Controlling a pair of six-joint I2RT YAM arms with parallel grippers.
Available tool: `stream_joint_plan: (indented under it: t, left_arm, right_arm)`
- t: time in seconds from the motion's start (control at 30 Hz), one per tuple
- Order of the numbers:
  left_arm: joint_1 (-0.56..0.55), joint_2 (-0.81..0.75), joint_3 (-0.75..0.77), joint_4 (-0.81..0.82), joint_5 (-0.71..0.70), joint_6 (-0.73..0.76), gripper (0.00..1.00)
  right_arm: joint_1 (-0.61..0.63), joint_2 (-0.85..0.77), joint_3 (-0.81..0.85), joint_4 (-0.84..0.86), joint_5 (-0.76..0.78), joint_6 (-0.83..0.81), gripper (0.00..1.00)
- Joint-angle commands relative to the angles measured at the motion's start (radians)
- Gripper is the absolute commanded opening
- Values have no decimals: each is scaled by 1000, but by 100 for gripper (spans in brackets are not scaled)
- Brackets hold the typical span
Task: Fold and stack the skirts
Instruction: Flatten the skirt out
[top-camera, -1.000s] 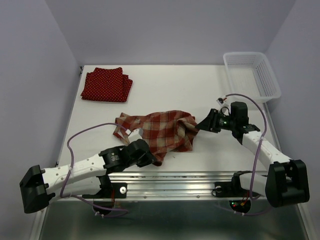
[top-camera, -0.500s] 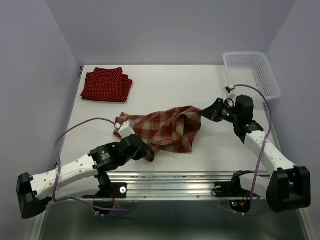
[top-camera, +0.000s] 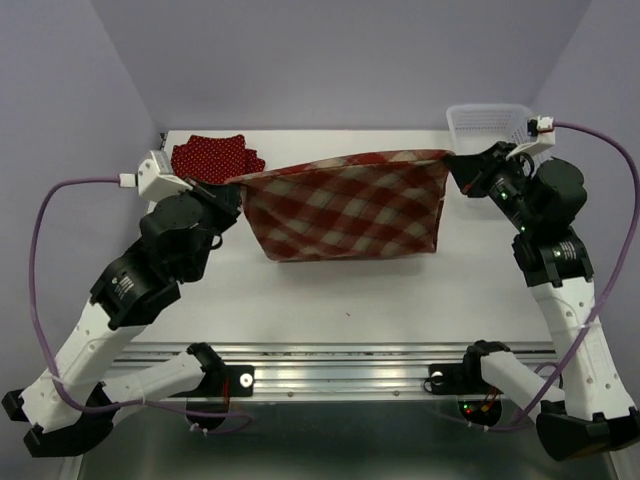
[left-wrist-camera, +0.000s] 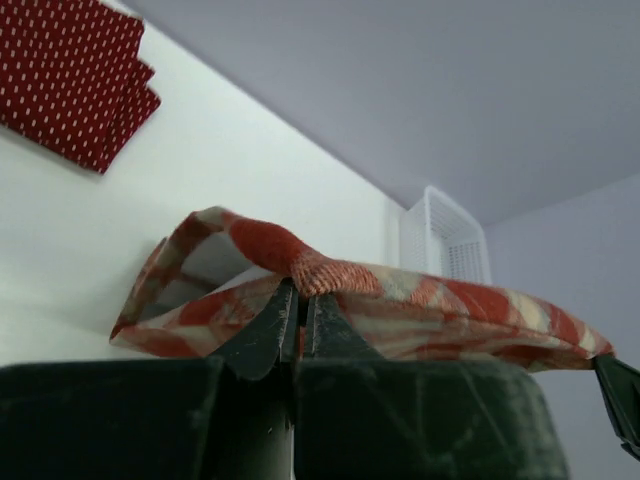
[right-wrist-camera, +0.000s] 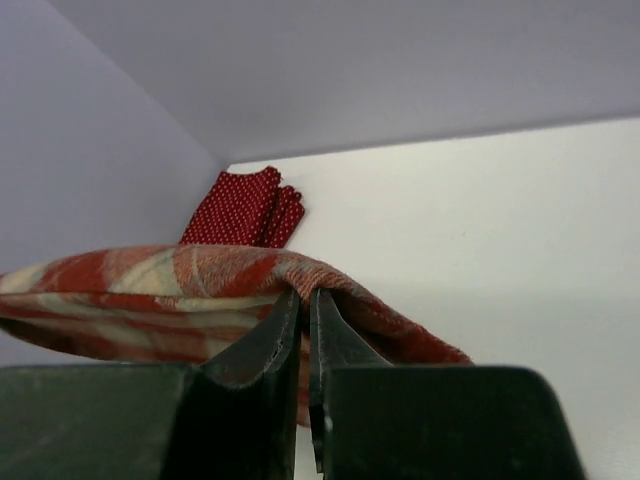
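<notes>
Overhead view. The plaid skirt (top-camera: 345, 205) hangs spread flat between the two arms across the upper middle of the frame. Its top edge is stretched nearly straight from left to right, and its lower edge falls towards the tabletop (top-camera: 340, 290); whether that edge touches the surface cannot be told.

The left hand (top-camera: 232, 188), at centre left, is pinched tight on the skirt's upper left corner. The right hand (top-camera: 455, 163), at upper right, is pinched tight on the upper right corner.

In each wrist view the two fingers (left-wrist-camera: 270, 330) stand almost together, with only a thin fold of plaid cloth between the tips; the fabric arches over them and runs off towards the opposite side of the frame.

The folded polka-dot skirts (top-camera: 205, 158) lie in a pile on the tabletop at upper left, partly covered by the left arm and just behind the left corner of the hanging skirt.

A white mesh basket (top-camera: 490, 120) sits at the upper right corner of the tabletop, just behind the right hand.
</notes>
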Motion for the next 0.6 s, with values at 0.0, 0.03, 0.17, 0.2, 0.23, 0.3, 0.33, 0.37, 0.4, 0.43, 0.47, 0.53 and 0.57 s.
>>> stream_joint_plan:
  t: [0.0, 0.03, 0.17, 0.2, 0.23, 0.3, 0.33, 0.37, 0.4, 0.43, 0.47, 0.53, 0.57]
  left_arm:
    - [8, -21, 173, 50, -89, 203, 0]
    - [8, -28, 208, 70, -65, 263, 0]
    - [8, -80, 264, 174, 32, 398, 0]
    - [8, -86, 293, 200, 81, 418, 0]
    - [8, -91, 310, 204, 104, 435, 0]
    - [8, -97, 360, 204, 171, 483, 0]
    - [8, -99, 377, 202, 190, 501, 0]
    - [8, -100, 391, 202, 204, 510, 0]
    - [8, -100, 416, 199, 213, 515, 0]
    - [8, -100, 425, 199, 210, 515, 0]
    - [8, -97, 431, 204, 210, 520, 0]
    - [8, -88, 437, 211, 201, 526, 0]
    - [8, -74, 430, 233, 204, 529, 0]
  right_arm:
    - [7, -61, 159, -107, 117, -88, 1]
    - [7, -68, 186, -125, 125, -100, 0]
    - [7, -114, 317, -190, 105, -110, 0]
    - [7, -134, 332, -213, 87, -108, 1]
    - [7, -144, 346, -225, 78, -107, 1]
    - [7, -179, 375, -257, 45, -94, 1]
    - [7, -190, 389, -276, 32, -91, 1]
    - [7, -199, 392, -280, 19, -87, 1]
    - [7, -210, 395, -285, -8, -84, 1]
    - [7, -223, 397, -290, -21, -76, 1]
    - [7, -225, 398, -296, -28, -74, 1]
    - [7, -223, 395, -310, -39, -71, 1]
    - [7, -216, 389, -317, -35, -70, 1]
